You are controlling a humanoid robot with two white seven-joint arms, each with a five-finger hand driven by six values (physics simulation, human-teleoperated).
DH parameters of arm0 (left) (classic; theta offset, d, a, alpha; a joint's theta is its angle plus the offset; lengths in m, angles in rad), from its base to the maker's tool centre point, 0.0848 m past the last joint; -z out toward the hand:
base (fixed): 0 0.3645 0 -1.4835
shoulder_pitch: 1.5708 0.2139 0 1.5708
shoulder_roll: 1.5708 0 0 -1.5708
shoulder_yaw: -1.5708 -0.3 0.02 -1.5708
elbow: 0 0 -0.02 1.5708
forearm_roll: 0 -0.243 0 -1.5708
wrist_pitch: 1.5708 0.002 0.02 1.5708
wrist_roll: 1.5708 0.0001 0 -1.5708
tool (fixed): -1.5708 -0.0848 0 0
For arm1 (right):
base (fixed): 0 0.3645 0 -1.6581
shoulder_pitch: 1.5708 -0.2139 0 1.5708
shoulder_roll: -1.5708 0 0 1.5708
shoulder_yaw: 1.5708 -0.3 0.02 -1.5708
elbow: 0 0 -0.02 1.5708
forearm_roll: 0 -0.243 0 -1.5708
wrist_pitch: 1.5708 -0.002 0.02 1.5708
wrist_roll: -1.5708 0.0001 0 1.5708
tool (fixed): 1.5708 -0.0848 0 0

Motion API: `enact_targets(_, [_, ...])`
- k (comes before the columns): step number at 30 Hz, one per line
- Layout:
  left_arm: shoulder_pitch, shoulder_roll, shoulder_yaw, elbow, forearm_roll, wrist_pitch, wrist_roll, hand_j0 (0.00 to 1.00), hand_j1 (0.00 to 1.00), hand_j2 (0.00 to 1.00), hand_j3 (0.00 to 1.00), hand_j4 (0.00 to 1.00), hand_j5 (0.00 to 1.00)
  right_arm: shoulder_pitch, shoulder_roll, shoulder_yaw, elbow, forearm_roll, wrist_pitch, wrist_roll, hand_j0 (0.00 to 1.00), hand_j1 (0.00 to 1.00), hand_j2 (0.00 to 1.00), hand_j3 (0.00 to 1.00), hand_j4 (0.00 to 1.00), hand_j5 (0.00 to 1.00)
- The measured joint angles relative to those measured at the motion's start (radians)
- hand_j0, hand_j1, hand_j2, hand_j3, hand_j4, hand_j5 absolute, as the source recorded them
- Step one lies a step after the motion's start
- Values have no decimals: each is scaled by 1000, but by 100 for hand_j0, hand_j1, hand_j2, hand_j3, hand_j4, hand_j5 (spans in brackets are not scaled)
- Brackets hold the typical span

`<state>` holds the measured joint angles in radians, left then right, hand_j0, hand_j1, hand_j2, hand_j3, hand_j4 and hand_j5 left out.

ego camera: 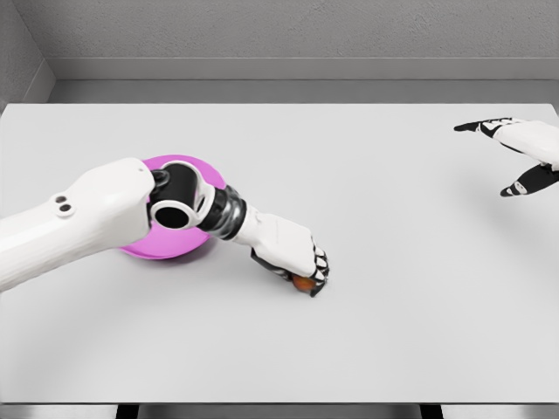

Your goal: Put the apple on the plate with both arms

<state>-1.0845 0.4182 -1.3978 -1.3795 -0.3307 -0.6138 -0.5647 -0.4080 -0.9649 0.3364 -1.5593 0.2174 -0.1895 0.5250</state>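
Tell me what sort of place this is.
Likely a bare simulated test bench: a plain grey table against blank grey walls, holding only a pink plate and an apple under the left hand.

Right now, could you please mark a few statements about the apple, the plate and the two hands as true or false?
1. The left hand is curled over the apple on the table. True.
2. The apple lies on the plate. False: it sits on the table to the right of the pink plate.
3. The right hand holds the apple. False: it is open at the right edge, far from the apple.
4. The left arm partly hides the plate. True.
5. The plate is green. False: it is pink.
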Motion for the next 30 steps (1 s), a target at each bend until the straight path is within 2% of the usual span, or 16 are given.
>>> enact_targets(5, [2, 21, 21, 2, -19, 0, 0, 0, 0, 0, 0, 0, 0, -2, 0, 1, 1, 0, 0, 0, 100, 100, 100, 100, 100, 100])
enact_targets(12, [0, 68, 72, 15, 15, 1, 8, 2, 2, 2, 2, 2, 2, 0, 0, 1, 1, 0, 0, 0, 100, 100, 100, 100, 100, 100])
enact_targets(18, [6, 78, 194, 145, 30, 2, 11, 4, 4, 4, 4, 4, 4, 0, 0, 1, 1, 0, 0, 0, 100, 100, 100, 100, 100, 100])
enact_targets(21, [-2, 83, 225, 204, -6, 3, 6, 5, 5, 5, 5, 5, 5, 0, 0, 1, 1, 0, 0, 0, 100, 100, 100, 100, 100, 100])
enact_targets(24, [-3, 92, 238, 226, -108, 2, 4, 5, 5, 5, 5, 5, 5, 2, 0, 1, 0, 0, 0, 0, 100, 100, 100, 100, 100, 100])
enact_targets(26, [1, 117, 245, 220, -146, 2, 4, 5, 5, 5, 5, 5, 5, 2, 0, 1, 0, 0, 0, 0, 100, 100, 100, 100, 100, 100])
enact_targets(30, [14, 208, 280, 148, -172, 2, 4, 7, 7, 7, 7, 7, 7, 2, 0, 1, 0, 0, 0, 0, 100, 100, 100, 100, 100, 100])
